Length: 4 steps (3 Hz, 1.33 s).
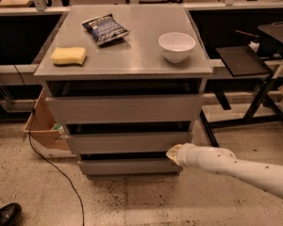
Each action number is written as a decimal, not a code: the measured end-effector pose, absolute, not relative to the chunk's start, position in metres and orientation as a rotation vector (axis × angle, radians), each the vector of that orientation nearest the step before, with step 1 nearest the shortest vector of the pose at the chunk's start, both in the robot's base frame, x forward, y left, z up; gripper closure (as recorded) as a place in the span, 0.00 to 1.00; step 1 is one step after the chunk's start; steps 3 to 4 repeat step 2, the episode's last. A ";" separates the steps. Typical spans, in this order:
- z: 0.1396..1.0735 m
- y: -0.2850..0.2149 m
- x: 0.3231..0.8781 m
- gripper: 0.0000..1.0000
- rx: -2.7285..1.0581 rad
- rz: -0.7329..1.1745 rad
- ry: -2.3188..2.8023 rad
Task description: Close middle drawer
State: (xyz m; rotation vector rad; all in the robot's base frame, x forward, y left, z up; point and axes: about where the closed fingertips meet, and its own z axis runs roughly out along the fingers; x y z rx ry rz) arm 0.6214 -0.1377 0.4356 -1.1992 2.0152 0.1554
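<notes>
Here the middle drawer [127, 142] sits second of three in the grey bench [132, 62], its flat front running the full width below the taller top drawer [122, 108] and above the slim bottom drawer [127, 166]. A dark strip shows above its front edge, and the front stands a little forward of the bottom one. The claw [174, 153] is near the drawer's lower right corner, at the end of a white arm [236, 169] that reaches in from the right edge of the view, low over the speckled floor. Its tip looks drawn back clear of the drawer front, with the drawer stretching away to its left. The claw is clenched, and its tip is a pale blur against the grey panel.

On the bench top lie a yellow sponge [68, 55] at the left, a dark blue snack bag [104, 29] towards the back, and a white bowl [177, 46] at the right. A cardboard box [40, 126] stands on the floor just beside the bench's left flank, and a black cable [42, 154] trails past it
</notes>
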 end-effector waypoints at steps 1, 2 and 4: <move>0.450 -0.156 0.576 1.00 -1.226 0.189 2.068; 0.451 -0.162 0.567 1.00 -1.229 0.195 2.083; 0.451 -0.162 0.567 1.00 -1.229 0.195 2.083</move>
